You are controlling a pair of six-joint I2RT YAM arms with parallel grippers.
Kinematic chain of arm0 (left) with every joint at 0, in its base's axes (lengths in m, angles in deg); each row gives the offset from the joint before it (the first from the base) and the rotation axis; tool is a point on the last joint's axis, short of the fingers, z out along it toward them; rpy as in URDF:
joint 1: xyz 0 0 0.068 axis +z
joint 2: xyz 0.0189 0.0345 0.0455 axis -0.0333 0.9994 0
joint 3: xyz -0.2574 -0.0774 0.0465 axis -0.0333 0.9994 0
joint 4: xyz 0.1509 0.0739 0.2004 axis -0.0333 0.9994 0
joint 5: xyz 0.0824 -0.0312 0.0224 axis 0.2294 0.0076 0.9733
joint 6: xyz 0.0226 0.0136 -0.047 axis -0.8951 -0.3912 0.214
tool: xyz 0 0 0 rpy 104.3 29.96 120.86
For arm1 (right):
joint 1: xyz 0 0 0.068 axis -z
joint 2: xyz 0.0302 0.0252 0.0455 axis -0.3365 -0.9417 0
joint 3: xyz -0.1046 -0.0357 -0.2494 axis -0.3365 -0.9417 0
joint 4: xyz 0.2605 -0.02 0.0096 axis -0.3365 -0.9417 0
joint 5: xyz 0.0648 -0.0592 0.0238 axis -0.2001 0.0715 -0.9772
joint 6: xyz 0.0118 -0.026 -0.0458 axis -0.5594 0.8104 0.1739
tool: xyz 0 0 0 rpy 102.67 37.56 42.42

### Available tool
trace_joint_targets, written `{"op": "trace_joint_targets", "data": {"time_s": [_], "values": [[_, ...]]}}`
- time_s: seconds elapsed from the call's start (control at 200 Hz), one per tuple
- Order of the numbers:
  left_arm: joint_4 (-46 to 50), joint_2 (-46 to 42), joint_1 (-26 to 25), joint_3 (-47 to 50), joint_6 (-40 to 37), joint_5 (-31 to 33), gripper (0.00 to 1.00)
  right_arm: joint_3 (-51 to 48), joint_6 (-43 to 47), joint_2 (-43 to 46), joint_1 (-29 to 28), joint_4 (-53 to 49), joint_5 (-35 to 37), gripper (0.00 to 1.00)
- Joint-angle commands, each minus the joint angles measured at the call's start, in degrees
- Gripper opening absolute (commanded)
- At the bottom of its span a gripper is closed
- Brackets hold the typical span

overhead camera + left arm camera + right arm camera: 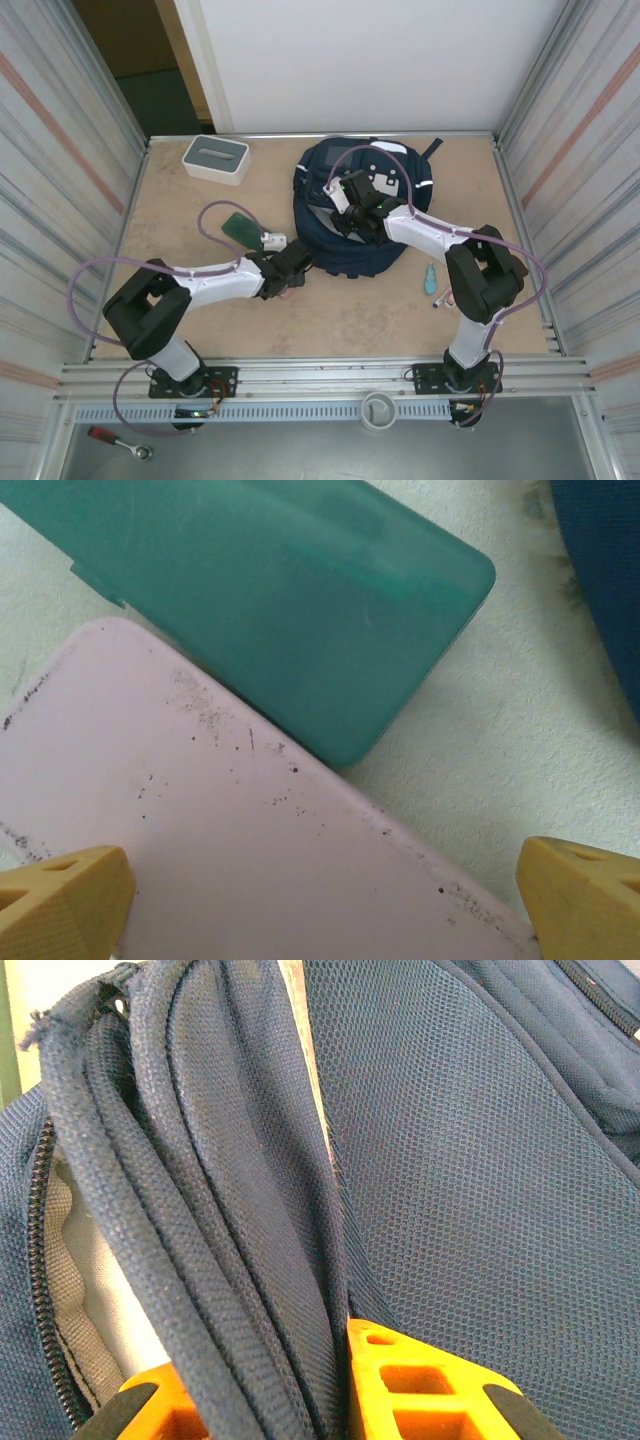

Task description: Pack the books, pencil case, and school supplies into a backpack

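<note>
R gripper is clamped near-shut on a seam fold of the backpack, which lies mid-table, far side. Fabric is soft and limp: hold piped edge, not mesh. L gripper is fully open, empty, over pink slab lying against teal pencil case. Case prob. rigid, slick: grip across width.

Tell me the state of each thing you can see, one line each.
backpack: lying on the table, a fabric fold pinched
right gripper: shut on the backpack
left gripper: open, over the pink flat object
teal case: closed, lying flat
teal marker: loose on the table, unpacked
</note>
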Motion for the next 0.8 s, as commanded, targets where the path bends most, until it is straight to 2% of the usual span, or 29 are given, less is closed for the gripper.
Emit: {"op": "trace_joint_targets", "data": {"time_s": [0.0, 0.346, 0.511, 0.656, 0.797], "values": [[5.09, -1.05, -0.41, 0.43, -0.51, 3.35, 0.99, -0.89, -2.62, -0.49, 0.03, 0.76, -2.48, 0.19], [8.46, -11.19, -0.14, 9.84, 0.94, 3.52, 0.99, 0.62, -2.76, -1.84, -1.37, -1.06, -1.97, 0.23], [1.60, -13.67, 5.10, 14.03, -3.04, -5.47, 0.99, 1.23, -2.77, -2.81, -2.43, -1.65, -1.19, 0.26], [-3.05, -12.67, 8.91, 15.13, -5.74, -10.87, 0.98, 1.83, -2.53, -2.05, -3.02, -2.49, -1.16, 0.25], [-6.73, -9.85, 11.50, 15.50, -6.46, -13.67, 0.90, 3.38, -1.81, -0.56, -3.01, -3.37, -1.74, 0.21]]}}
